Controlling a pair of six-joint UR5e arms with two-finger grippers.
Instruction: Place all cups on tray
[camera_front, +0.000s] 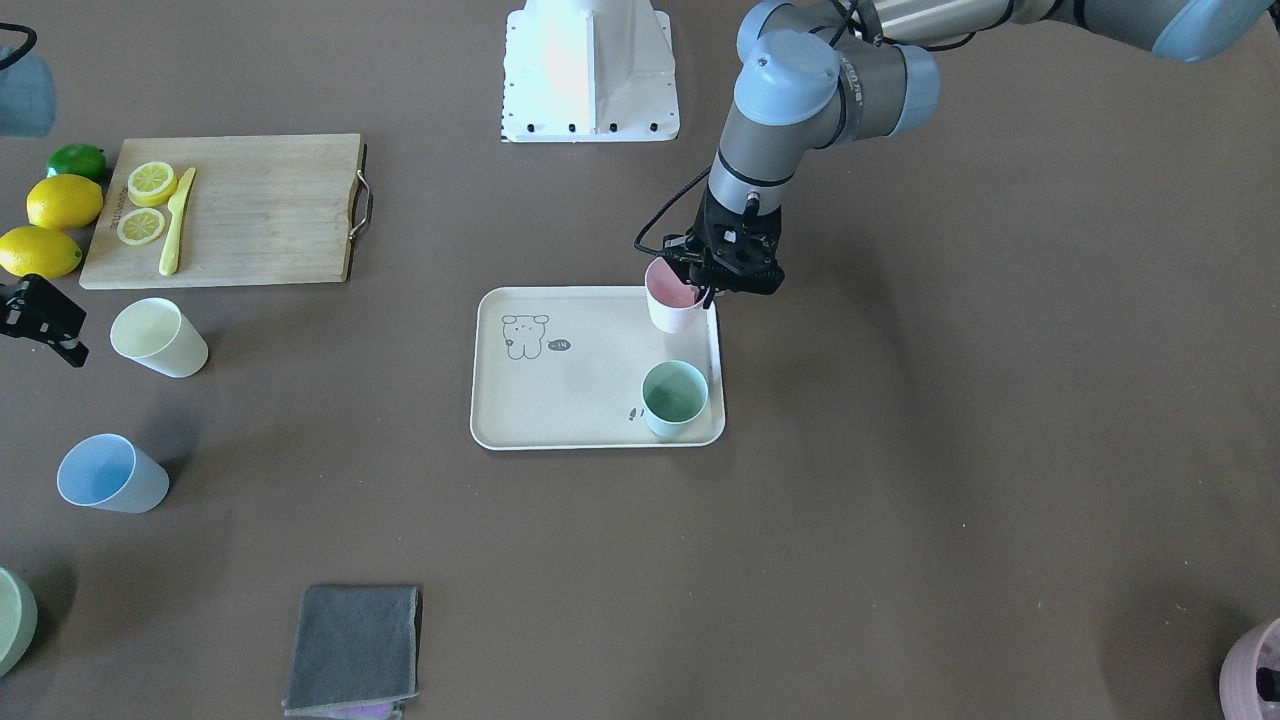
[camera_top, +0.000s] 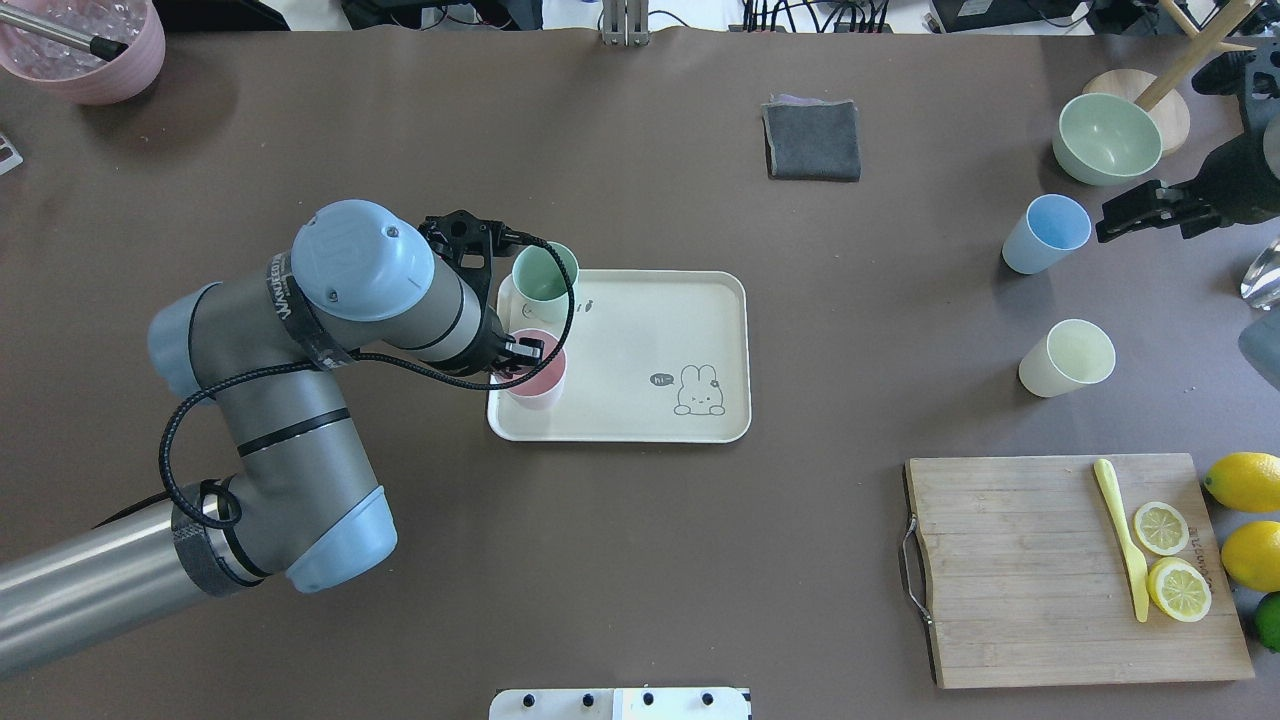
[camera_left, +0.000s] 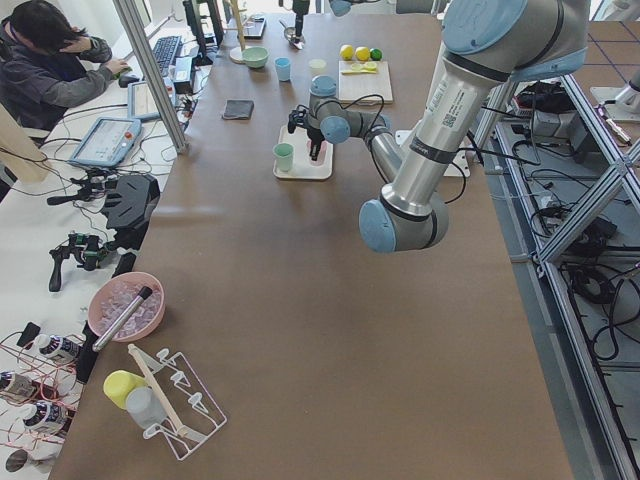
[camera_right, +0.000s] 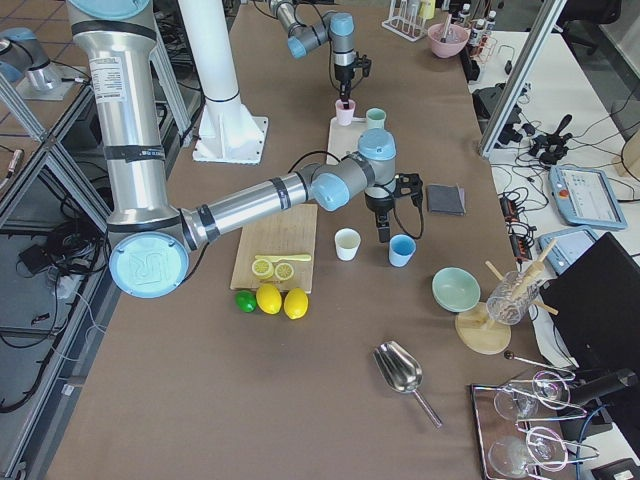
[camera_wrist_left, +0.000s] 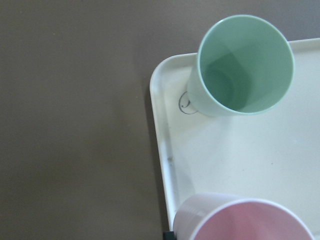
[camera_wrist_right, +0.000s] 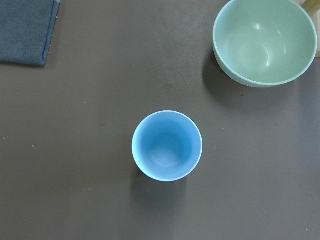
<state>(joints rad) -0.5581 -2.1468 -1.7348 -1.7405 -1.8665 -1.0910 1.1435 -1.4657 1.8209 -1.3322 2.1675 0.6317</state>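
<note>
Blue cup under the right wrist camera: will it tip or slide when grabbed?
The blue cup looks like empty thin plastic, so probably light and easily nudged. It stands upright on a narrower base, so a push near the rim may tip it. Its smooth wall might slip.

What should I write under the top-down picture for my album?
Left gripper holds the pink cup on the tray beside the green cup; the blue cup and yellow cup wait.
</note>
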